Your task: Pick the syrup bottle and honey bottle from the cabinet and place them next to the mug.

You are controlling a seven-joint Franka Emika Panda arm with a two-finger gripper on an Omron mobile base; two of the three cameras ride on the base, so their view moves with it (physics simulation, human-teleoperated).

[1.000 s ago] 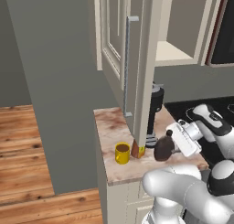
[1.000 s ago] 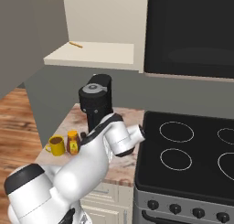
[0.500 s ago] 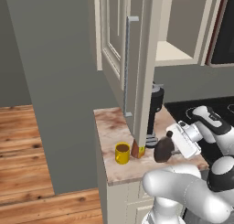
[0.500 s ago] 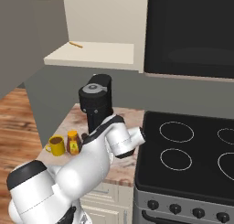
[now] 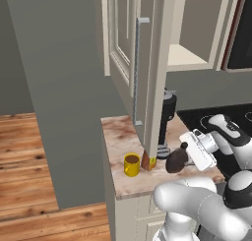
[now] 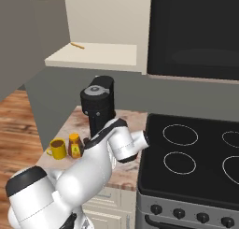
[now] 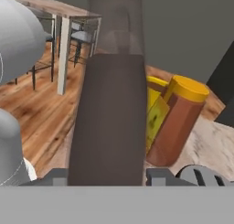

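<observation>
Near the counter's (image 5: 123,188) front edge, the gripper (image 5: 189,154) is closing on the syrup bottle (image 5: 175,161), which is resting low over the surface; whether its base is touching is hard to tell; the fingers are mostly hidden behind the hand; the honey bottle (image 5: 148,161) is standing beside the mug (image 5: 131,165), its upper part cut off by the open cabinet (image 5: 147,63) door; in the hand view the honey bottle is blocking part of the mug.
</observation>
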